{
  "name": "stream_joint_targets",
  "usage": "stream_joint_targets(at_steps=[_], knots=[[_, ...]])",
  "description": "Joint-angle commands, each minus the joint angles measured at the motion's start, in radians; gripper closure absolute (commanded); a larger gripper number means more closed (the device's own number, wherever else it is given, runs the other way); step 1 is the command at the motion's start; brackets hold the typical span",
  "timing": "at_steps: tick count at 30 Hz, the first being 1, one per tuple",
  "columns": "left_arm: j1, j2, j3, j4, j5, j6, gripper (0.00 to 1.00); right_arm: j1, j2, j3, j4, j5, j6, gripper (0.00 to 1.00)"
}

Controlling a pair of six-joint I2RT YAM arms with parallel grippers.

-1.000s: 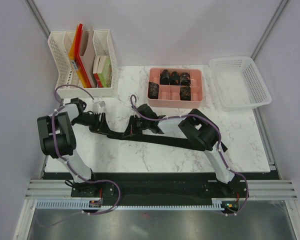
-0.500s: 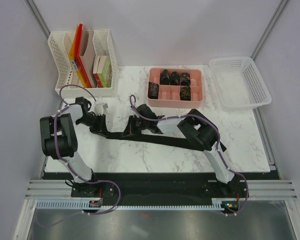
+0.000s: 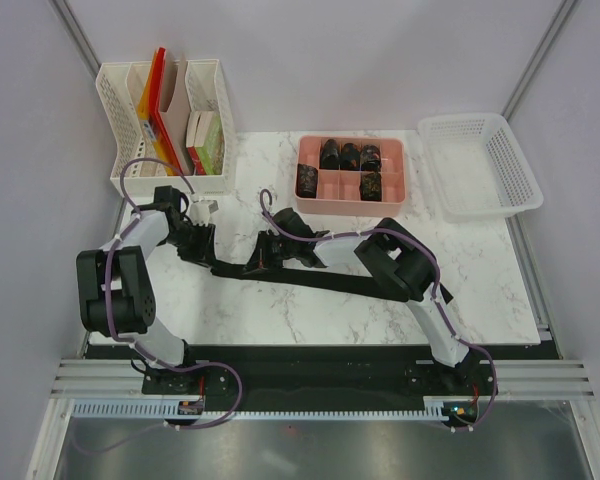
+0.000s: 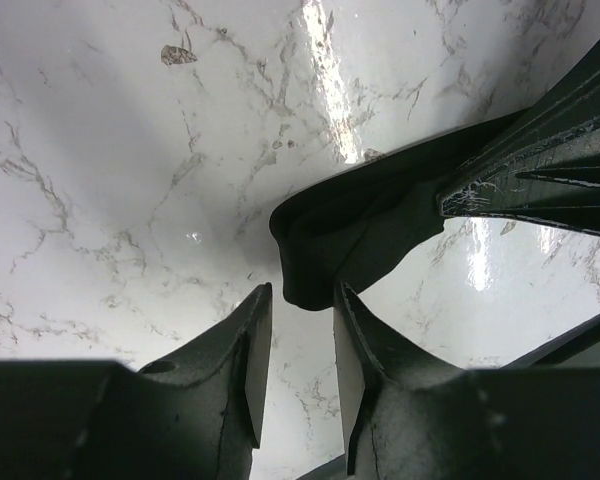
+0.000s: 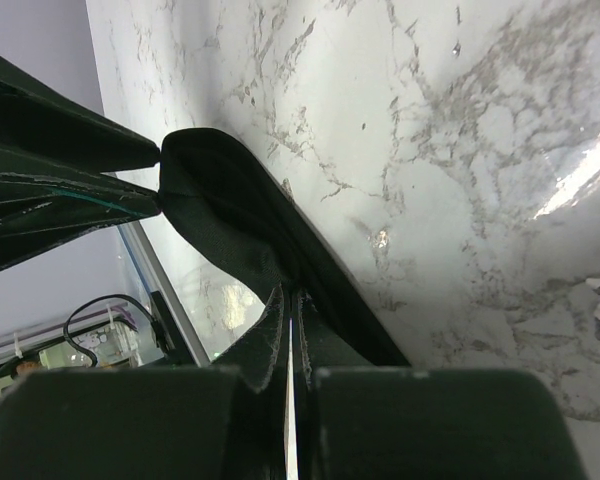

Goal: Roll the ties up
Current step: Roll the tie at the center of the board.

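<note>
A long black tie (image 3: 330, 278) lies slantwise across the marble table (image 3: 280, 310). My right gripper (image 3: 263, 262) is shut on the tie near its left part; in the right wrist view the fabric (image 5: 230, 200) runs out from between the closed jaws (image 5: 291, 296). My left gripper (image 3: 202, 250) is at the tie's left end. Its jaws (image 4: 300, 292) stand open, with the folded end (image 4: 325, 245) just ahead of the fingertips and not pinched. Several rolled ties (image 3: 348, 155) sit in the pink tray (image 3: 404, 190).
A white file organizer (image 3: 165, 120) with folders and boxes stands at the back left, close behind the left arm. A white mesh basket (image 3: 480, 165) sits at the back right. The tie's wide end (image 3: 442, 293) passes under the right arm.
The left arm's wrist has swung back toward the organizer, and its jaws have closed in part way at the tie's end. The right gripper has kept its grip and place.
</note>
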Motion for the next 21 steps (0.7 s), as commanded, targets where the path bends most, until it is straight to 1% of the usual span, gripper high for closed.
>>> stream_joint_targets(at_steps=[1,4,6,7,9,10,12,13,14,18,21], knots=[[0.001,0.009,0.004,0.010,0.004,-0.041,0.61,-0.001,0.051,0.002,-0.070,0.063,-0.014,1.00],[0.001,0.025,0.009,0.020,0.031,-0.038,0.59,-0.001,0.050,0.002,-0.070,0.064,-0.012,1.00],[0.001,0.039,0.007,0.029,0.038,-0.040,0.62,-0.001,0.048,0.000,-0.070,0.064,-0.014,1.00],[0.001,0.046,0.010,0.027,0.033,-0.043,0.69,-0.002,0.048,0.000,-0.072,0.064,-0.014,1.00],[0.001,0.063,0.010,0.029,0.028,-0.049,0.75,-0.004,0.048,0.000,-0.072,0.064,-0.015,1.00],[0.001,0.063,0.010,0.029,0.030,-0.051,0.81,-0.005,0.046,0.000,-0.072,0.064,-0.014,1.00],[0.001,0.051,0.012,0.029,0.032,-0.052,0.87,-0.004,0.048,0.000,-0.072,0.063,-0.014,1.00],[0.000,0.043,0.013,0.029,0.025,-0.058,0.95,-0.007,0.048,0.002,-0.072,0.063,-0.014,1.00],[-0.008,0.034,0.013,0.027,0.019,-0.058,0.97,-0.007,0.051,0.002,-0.072,0.061,-0.012,1.00],[-0.049,-0.029,0.016,0.027,-0.045,-0.066,0.98,-0.007,0.053,0.005,-0.070,0.058,-0.007,1.00],[-0.112,-0.055,0.016,0.023,-0.059,-0.075,0.98,-0.007,0.054,0.006,-0.070,0.060,-0.003,1.00]])
